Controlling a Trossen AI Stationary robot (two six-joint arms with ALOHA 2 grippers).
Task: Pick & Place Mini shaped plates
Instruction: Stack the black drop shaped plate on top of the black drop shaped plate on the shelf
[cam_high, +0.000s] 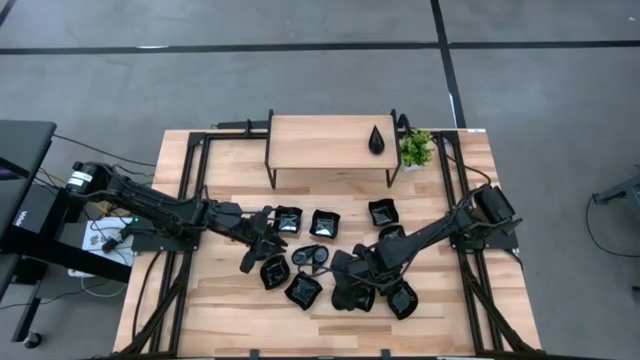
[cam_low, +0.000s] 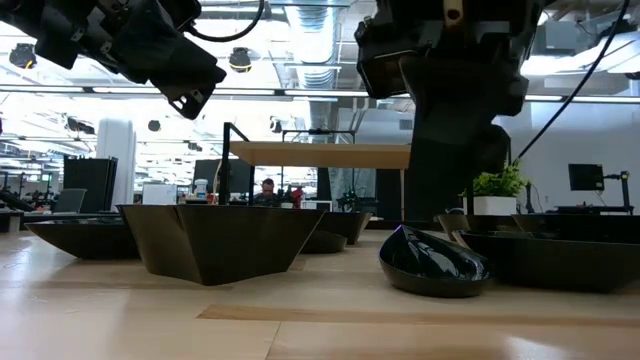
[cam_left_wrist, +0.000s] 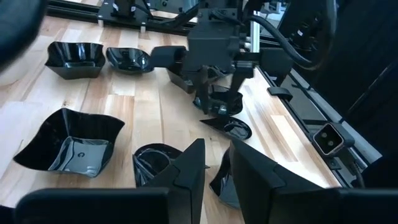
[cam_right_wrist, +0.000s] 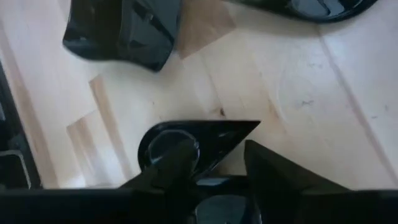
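Several mini shaped plates, glossy and black, lie scattered on the middle of the wooden table (cam_high: 230, 310). One teardrop plate (cam_high: 376, 140) rests on the raised shelf (cam_high: 320, 135). My right gripper (cam_right_wrist: 221, 155) points steeply down, open, low over a teardrop plate (cam_right_wrist: 186, 140) that lies flat on the table; one finger is over its bowl, the other outside its rim. The left wrist view shows this gripper (cam_left_wrist: 217, 111) just above that plate (cam_left_wrist: 229, 129). My left gripper (cam_left_wrist: 217, 162) hovers open and holds nothing, left of the cluster (cam_high: 262, 240).
A small green potted plant (cam_high: 416, 148) stands at the shelf's right end. Square wavy plates (cam_left_wrist: 68, 140) (cam_left_wrist: 74, 59) lie toward the far side, and others (cam_high: 352, 297) (cam_high: 402, 300) toward the near edge. Black frame rails (cam_high: 190, 200) run along both table sides.
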